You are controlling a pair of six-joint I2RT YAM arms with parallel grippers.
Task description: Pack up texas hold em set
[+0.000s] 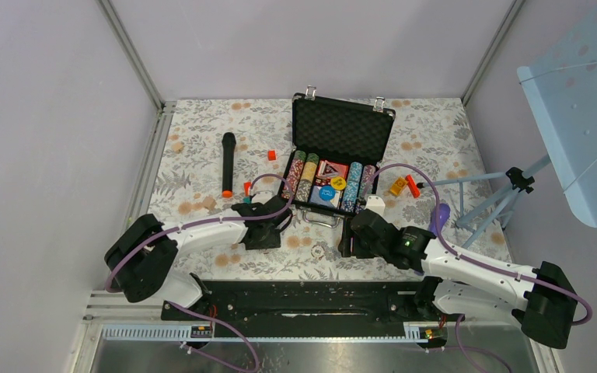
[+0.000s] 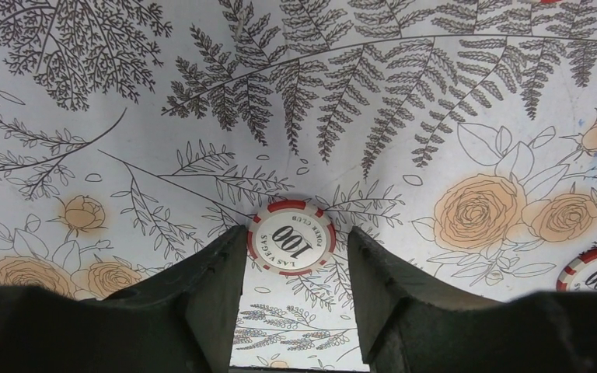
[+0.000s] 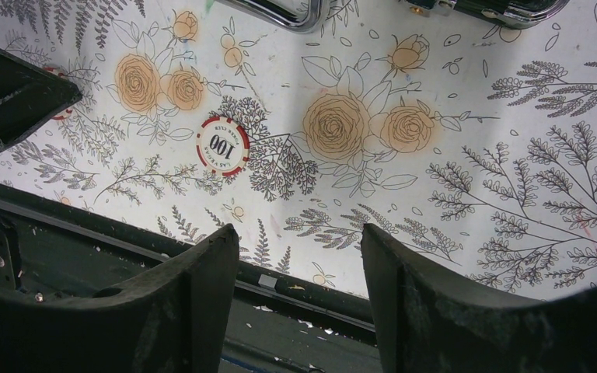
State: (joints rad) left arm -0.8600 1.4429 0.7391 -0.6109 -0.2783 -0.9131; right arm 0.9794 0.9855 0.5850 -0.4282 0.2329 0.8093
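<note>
a: why's the left gripper (image 2: 294,268) down so low on the surface (image 2: 435,93)?
b: it's straddling a loose red-and-white 100 chip (image 2: 291,246) lying flat. jaws apart, one either side, not pinching yet. lined up to nip it by the edges, i'd say.
a: and the case?
b: the black briefcase (image 1: 342,128) sits open just beyond, lid up, chip rows (image 1: 303,177) in the tray — somewhere for a lifted chip to go.
a: the right gripper (image 3: 299,233)?
b: jaws spread, holding nothing, over the near edge — a second 100 chip (image 3: 222,145) lies ahead of it, probably its job.

walls (image 1: 295,47): plain pale grey | tablecloth (image 1: 435,132): floral print | right: blue perforated panel (image 1: 583,116), seemingly on tripod (image 1: 505,198)
</note>
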